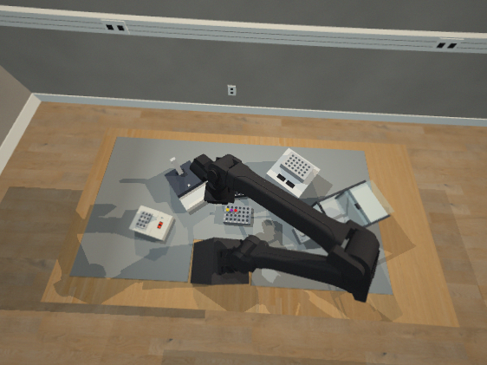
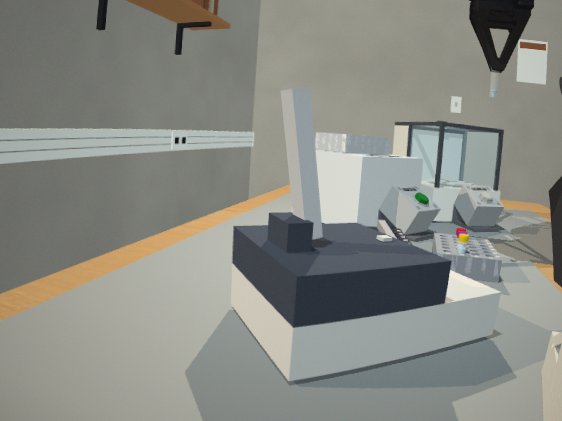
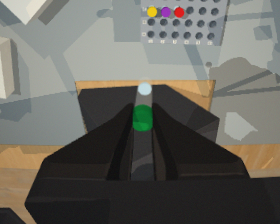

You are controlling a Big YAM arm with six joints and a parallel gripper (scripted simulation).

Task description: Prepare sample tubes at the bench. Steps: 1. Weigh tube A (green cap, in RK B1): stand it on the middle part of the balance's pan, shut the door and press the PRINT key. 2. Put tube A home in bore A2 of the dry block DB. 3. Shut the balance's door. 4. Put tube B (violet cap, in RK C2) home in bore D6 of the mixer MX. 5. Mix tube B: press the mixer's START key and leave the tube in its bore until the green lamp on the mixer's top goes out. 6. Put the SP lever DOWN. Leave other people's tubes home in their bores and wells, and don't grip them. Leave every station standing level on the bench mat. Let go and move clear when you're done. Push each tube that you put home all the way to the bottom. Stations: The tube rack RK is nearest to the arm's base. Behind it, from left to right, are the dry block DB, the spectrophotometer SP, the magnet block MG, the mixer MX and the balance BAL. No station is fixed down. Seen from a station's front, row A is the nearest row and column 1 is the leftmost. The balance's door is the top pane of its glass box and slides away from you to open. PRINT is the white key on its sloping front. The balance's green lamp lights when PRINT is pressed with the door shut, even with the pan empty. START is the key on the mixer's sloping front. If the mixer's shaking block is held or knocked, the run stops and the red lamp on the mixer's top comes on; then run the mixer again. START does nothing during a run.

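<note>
My gripper (image 2: pixel 496 70) (image 3: pixel 142 112) is shut on tube A, whose green cap (image 3: pixel 143 120) is between the fingertips; its clear body (image 2: pixel 494 82) hangs down, high above the bench. Tube B's violet cap (image 1: pixel 231 211) (image 3: pixel 166 12) is in the rack (image 1: pixel 237 224) (image 2: pixel 475 268) (image 3: pixel 220 30), between a yellow and a red cap. The dry block (image 1: pixel 168 224) is at the left. The mixer (image 1: pixel 272 172) (image 2: pixel 340 186) has a green START key (image 2: pixel 421 198). The balance's glass box (image 2: pixel 438 156) has its top pane (image 1: pixel 373 201) apparently slid back. The white PRINT key (image 2: pixel 486 198) is on its front.
The spectrophotometer (image 1: pixel 178 185) (image 2: pixel 370 291) stands behind the rack to the left, its pale lever (image 1: pixel 176 166) (image 2: pixel 303 166) upright. The magnet block is mostly hidden under my wrist in the top view. My forearm (image 1: pixel 282 200) passes over the bench between mixer and balance.
</note>
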